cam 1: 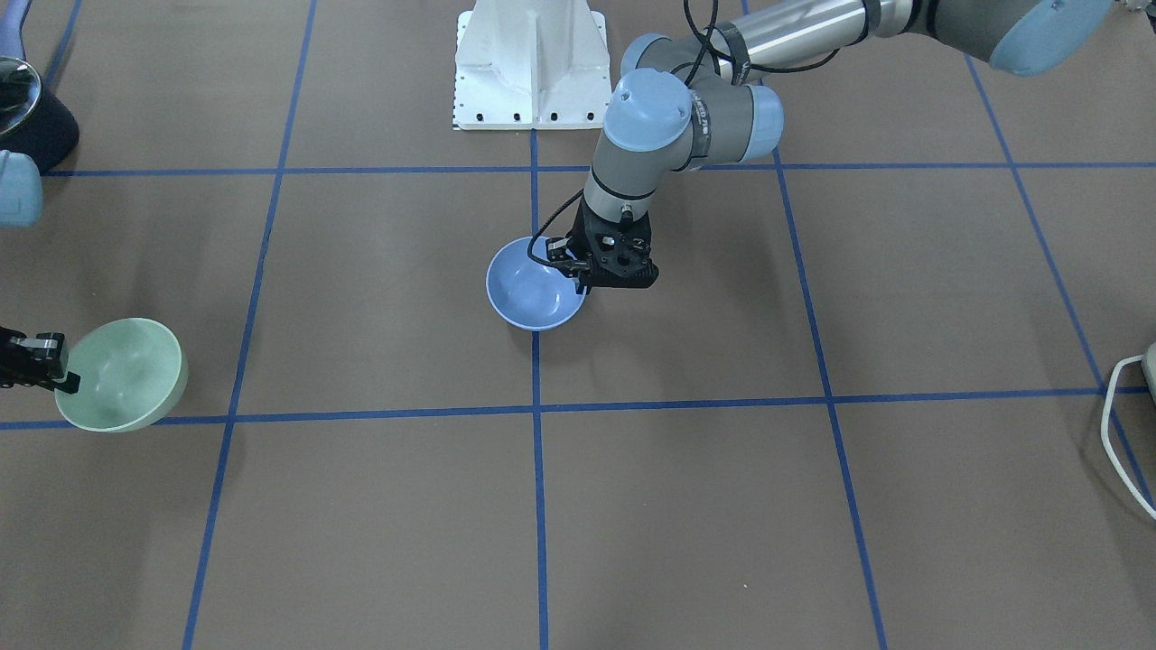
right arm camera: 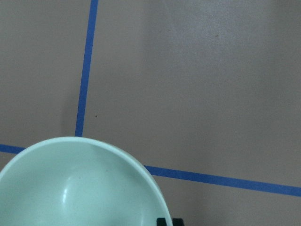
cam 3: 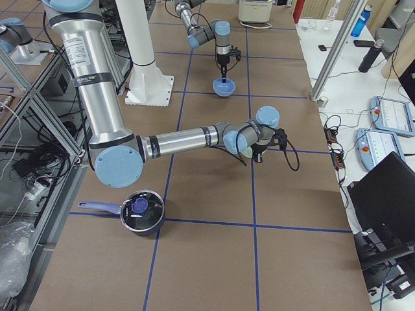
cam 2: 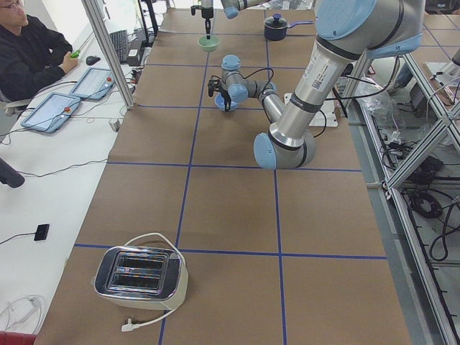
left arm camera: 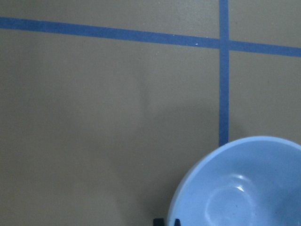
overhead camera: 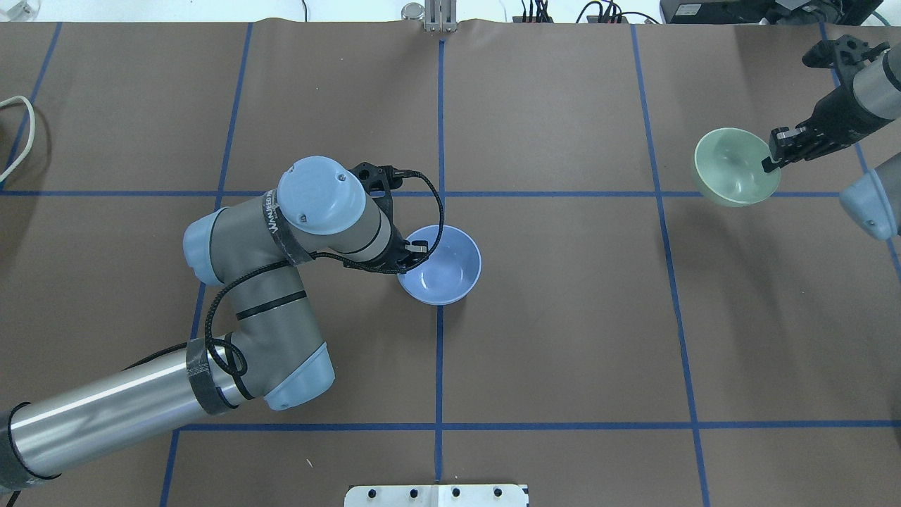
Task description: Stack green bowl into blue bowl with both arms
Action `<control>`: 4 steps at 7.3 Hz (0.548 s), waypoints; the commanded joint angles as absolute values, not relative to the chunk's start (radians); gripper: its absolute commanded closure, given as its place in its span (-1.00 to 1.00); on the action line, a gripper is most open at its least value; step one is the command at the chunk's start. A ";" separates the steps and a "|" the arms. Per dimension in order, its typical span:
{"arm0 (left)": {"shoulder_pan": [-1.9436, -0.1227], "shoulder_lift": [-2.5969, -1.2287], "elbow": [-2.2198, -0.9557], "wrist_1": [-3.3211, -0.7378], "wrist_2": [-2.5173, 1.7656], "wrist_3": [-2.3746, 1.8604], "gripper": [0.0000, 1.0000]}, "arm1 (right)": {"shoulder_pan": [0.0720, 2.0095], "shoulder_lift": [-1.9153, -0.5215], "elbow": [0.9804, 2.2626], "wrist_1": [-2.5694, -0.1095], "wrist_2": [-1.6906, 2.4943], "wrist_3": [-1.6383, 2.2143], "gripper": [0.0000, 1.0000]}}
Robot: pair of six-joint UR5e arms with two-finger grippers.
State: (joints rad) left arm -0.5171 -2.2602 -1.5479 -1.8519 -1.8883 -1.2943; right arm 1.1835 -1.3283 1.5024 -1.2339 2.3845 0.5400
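Overhead exterior: mid-frame, the left hand (overhead camera: 412,252) pinches the rim of the blue bowl (overhead camera: 445,278), likely steadying it; upper right, the right hand (overhead camera: 774,159) grips the tilted green bowl (overhead camera: 732,169), seemingly for carrying.

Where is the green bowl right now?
In the overhead view the green bowl is at the far right, its rim pinched by the right gripper, well away from the blue bowl near the middle of the view.

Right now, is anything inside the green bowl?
Empty. The green bowl shows only its smooth, bare inside in the overhead and right wrist views.
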 commanded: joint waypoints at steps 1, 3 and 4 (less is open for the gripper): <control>-0.515 -2.255 -1.542 -1.867 -1.888 -1.290 0.01 | 1.189 -1.325 1.502 -1.235 2.387 0.541 1.00; -0.518 -2.255 -1.554 -1.868 -1.890 -1.284 -0.53 | 1.189 -1.307 1.505 -1.249 2.396 0.554 1.00; -0.528 -2.253 -1.598 -1.862 -1.894 -1.273 -0.67 | 1.189 -1.287 1.520 -1.264 2.398 0.604 1.00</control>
